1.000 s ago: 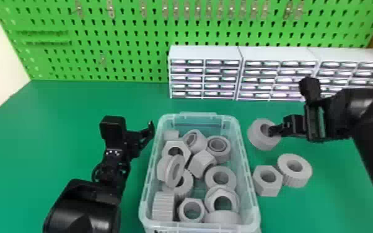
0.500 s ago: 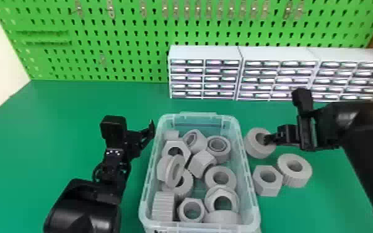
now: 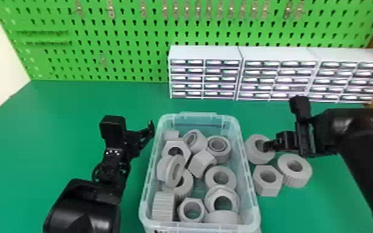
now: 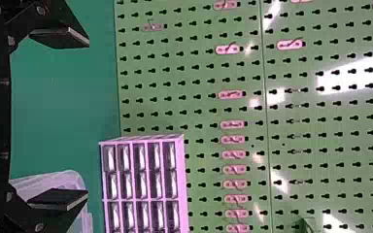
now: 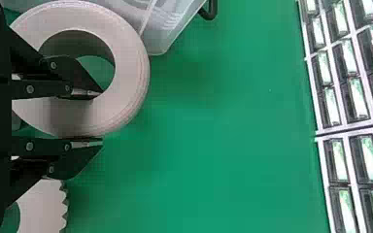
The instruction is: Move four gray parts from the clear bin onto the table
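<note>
Right gripper (image 3: 266,146), right of head view, pinches gray ring (image 3: 252,156) by its wall, left gripper (image 4: 88,119) spread; early release could tip ring against hex nut (image 3: 267,188)

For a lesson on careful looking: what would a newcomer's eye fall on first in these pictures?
Probably the clear bin in the middle of the green table, crowded with gray parts. Next, to its right, the right gripper, fingers either side of a gray ring's wall. Behind, the bright green pegboard rises above white drawers.
</note>
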Tool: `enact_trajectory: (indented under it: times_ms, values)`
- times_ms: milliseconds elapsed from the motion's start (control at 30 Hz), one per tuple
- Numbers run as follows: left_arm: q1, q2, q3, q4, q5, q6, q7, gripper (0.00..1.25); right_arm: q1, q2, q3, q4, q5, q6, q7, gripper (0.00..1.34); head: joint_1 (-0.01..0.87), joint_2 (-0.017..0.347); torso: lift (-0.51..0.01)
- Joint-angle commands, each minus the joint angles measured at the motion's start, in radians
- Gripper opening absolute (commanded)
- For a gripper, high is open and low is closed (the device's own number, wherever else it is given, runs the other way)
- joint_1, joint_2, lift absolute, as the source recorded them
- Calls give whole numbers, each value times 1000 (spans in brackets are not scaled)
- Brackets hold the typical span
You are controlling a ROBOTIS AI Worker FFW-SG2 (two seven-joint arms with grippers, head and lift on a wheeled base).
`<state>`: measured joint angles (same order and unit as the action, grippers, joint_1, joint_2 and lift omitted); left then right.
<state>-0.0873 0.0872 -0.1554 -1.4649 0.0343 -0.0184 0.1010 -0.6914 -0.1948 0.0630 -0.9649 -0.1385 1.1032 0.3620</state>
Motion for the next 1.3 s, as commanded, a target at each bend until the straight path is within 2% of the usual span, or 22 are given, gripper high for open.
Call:
enact_trajectory:
  times_ms: [0, 700, 833, 933, 1133, 1267]
  values:
    - [0, -1, 1, 0, -1, 0, 0, 1068, 6, 0, -6, 12, 7, -22, 0, 330, 693, 72, -52]
    - [0, -1, 1, 0, 1, 0, 0, 1066, 9, 0, -14, 58, 23, -46, 0, 333, 693, 72, -52]
    - [0, 0, -1, 0, 1, 0, 0, 1068, 9, 1, -14, 58, 14, -46, 0, 463, 693, 72, -52]
    - [0, 0, -1, 0, 1, 0, 0, 1068, 9, 1, -15, 58, 10, -46, 0, 503, 693, 72, -52]
    - [1, 0, 1, 0, 3, 0, 0, 1068, 9, 1, -15, 58, 3, -46, 0, 810, 693, 72, -52]
    - [1, 0, 1, 0, 3, 0, 0, 1068, 10, 1, -14, 58, 3, -46, 0, 861, 693, 72, -52]
